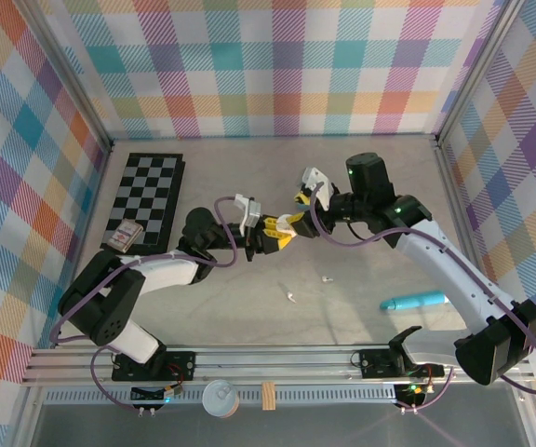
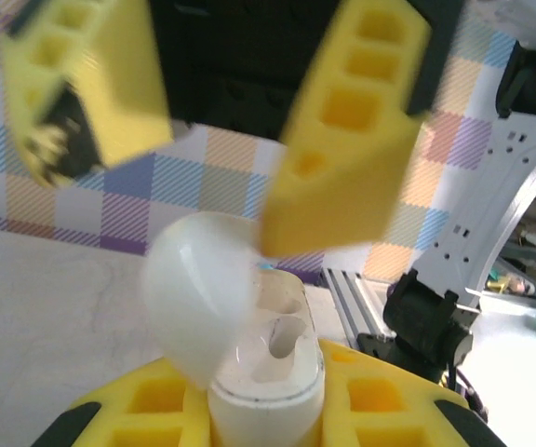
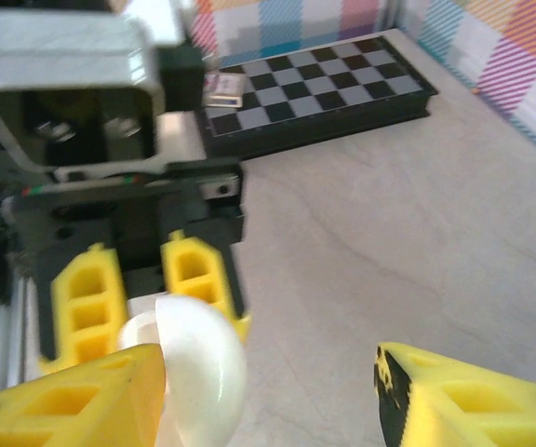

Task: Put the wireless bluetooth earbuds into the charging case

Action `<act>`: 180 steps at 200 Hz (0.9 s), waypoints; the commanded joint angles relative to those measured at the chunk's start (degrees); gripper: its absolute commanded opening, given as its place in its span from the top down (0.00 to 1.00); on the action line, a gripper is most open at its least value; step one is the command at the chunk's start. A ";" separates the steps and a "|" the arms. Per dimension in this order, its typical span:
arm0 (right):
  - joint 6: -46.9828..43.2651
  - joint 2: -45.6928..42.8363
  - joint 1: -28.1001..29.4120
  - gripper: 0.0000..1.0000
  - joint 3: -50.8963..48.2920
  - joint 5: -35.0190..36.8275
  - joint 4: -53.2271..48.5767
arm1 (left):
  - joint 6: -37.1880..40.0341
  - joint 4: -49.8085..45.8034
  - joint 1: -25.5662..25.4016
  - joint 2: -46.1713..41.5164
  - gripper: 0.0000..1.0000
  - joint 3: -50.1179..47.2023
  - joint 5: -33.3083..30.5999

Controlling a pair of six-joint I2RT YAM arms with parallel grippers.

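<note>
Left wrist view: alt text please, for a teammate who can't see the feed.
A white charging case, its lid flipped open, stands clamped between the yellow fingers of the left claw at the bottom of the frame. The right claw hangs open just above it, close to the lid.

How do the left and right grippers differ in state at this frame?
The left gripper is shut on the white charging case. The right gripper is open and holds nothing. The left gripper clamps the case's base, while one finger of the right gripper seems to rest against its open lid. Both have yellow fingers and meet over the middle of the table.
</note>
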 commanded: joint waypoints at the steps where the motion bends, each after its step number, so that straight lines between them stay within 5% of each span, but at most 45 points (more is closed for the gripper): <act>1: 2.96 -0.83 -0.20 0.39 -0.17 2.14 4.44 | 6.84 -3.96 -0.54 -3.52 0.87 -0.70 2.06; 55: 7.95 -4.28 -0.53 0.24 -2.23 -2.83 7.67 | 16.72 -8.45 -0.54 -6.10 0.87 -2.89 -3.06; 112: 31.05 -7.61 -6.49 0.25 -7.82 13.76 5.17 | 28.97 -24.19 -0.55 -12.32 0.85 -3.24 -9.18; 180: 33.71 -2.00 -7.89 0.27 -10.33 24.63 -13.47 | 25.75 -19.17 -0.53 -15.52 0.96 -7.52 -12.99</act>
